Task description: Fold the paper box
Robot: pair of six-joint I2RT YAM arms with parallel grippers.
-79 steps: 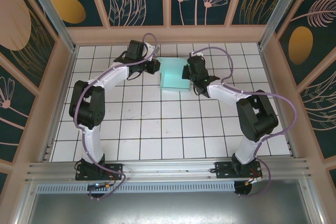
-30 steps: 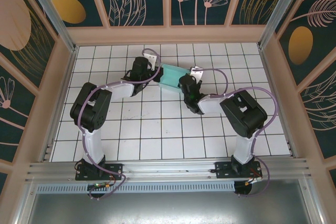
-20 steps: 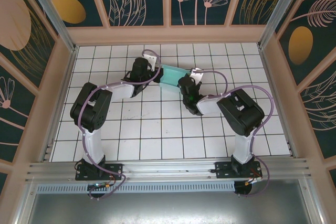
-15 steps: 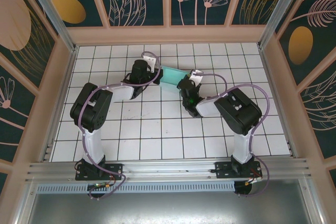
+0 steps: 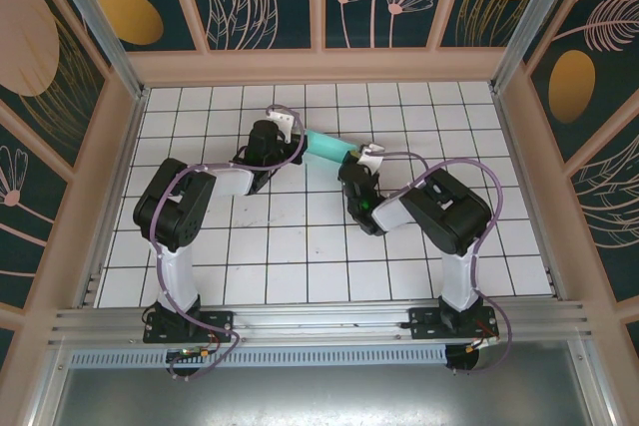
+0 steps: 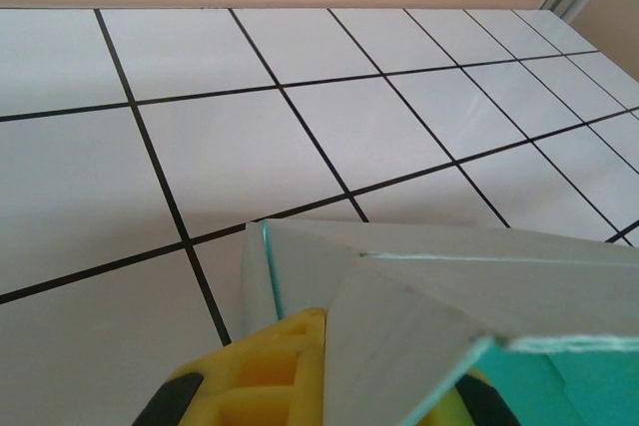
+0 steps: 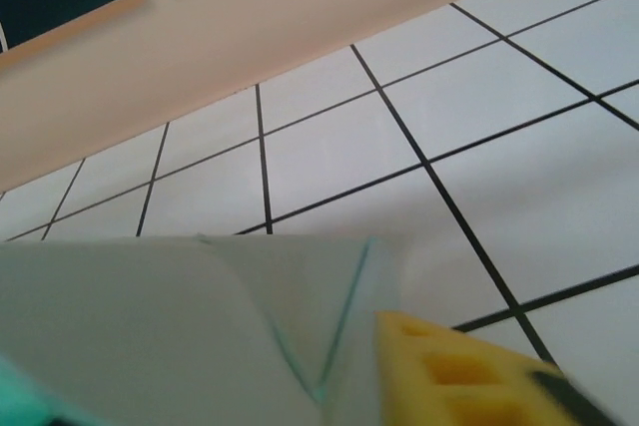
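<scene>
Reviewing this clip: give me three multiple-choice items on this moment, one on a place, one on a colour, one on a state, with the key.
1. Where is the paper box?
A. Between the two claws, over the far half of the tiled floor.
B. At the near edge of the floor.
C. In the near right corner.

2. What colour are the claws' pads?
A. Red.
B. Yellow.
C. Blue.

3. How is the left claw?
A. Wide open, away from the box.
B. Shut on nothing.
C. Shut on the paper box.

Key:
1 A: the top view shows the box spanning from the left claw to the right claw.
2 B: both wrist views show yellow.
3 C: the left wrist view shows card between its pads.
</scene>
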